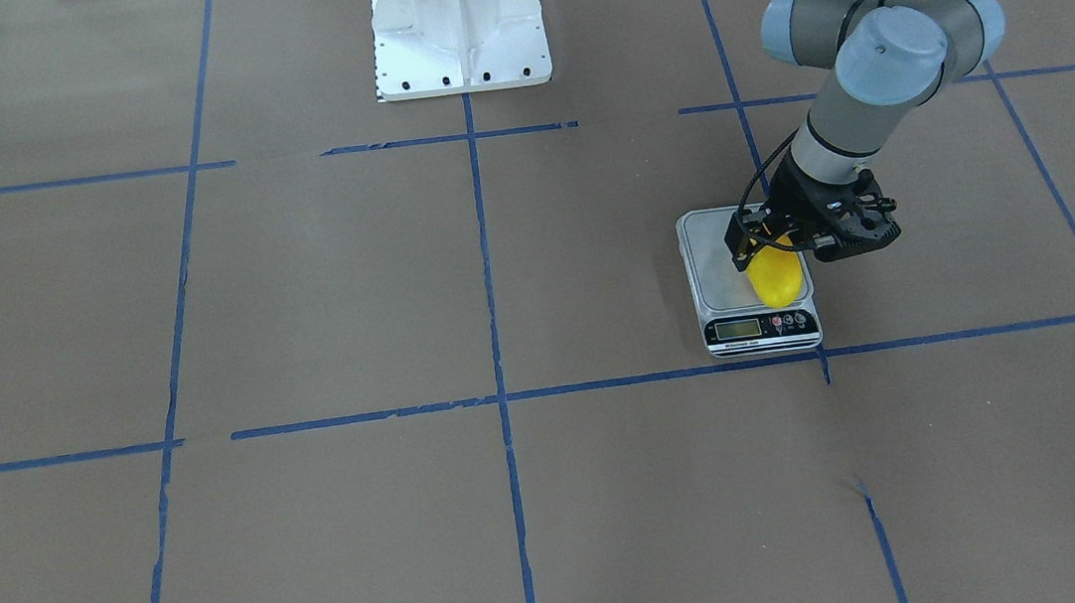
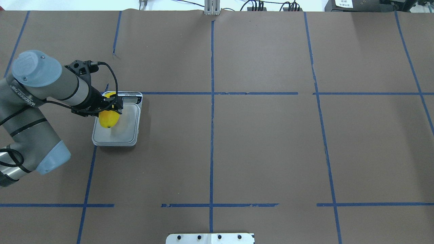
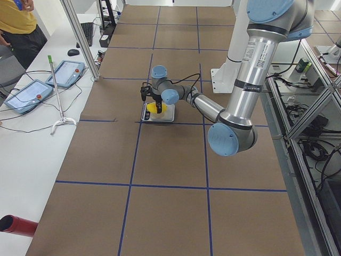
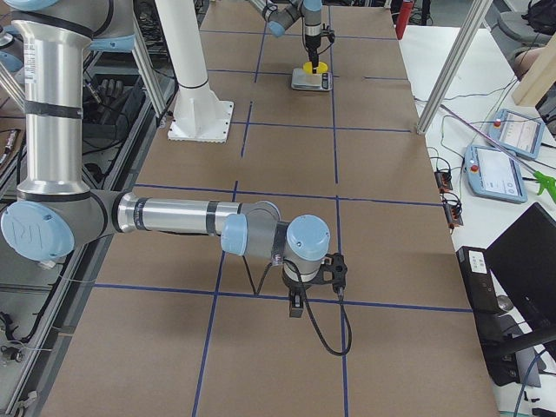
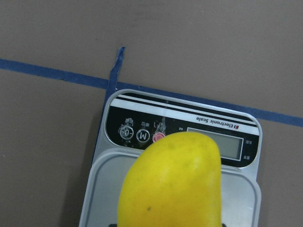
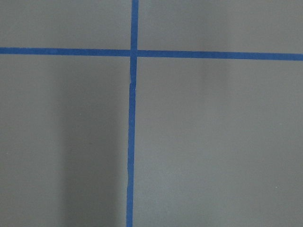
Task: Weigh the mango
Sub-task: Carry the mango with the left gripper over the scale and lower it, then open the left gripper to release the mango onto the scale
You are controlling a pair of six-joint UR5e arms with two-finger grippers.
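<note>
Left claw (image 1: 769, 245) clamped on yellow mango (image 1: 779, 281), held over kitchen scale (image 1: 719, 267) platform, right of centre in front view. Right claw (image 4: 295, 306) low over worktop (image 4: 391, 261), lower middle of side view; cannot tell its opening.

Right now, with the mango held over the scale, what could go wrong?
1. The left gripper holds the mango over a corner of the scale, by the buttons. Being rounded, it may roll off the platform or onto the buttons once released.
2. If the fingers are not fully clear of it afterwards, the reading could be wrong.
</note>
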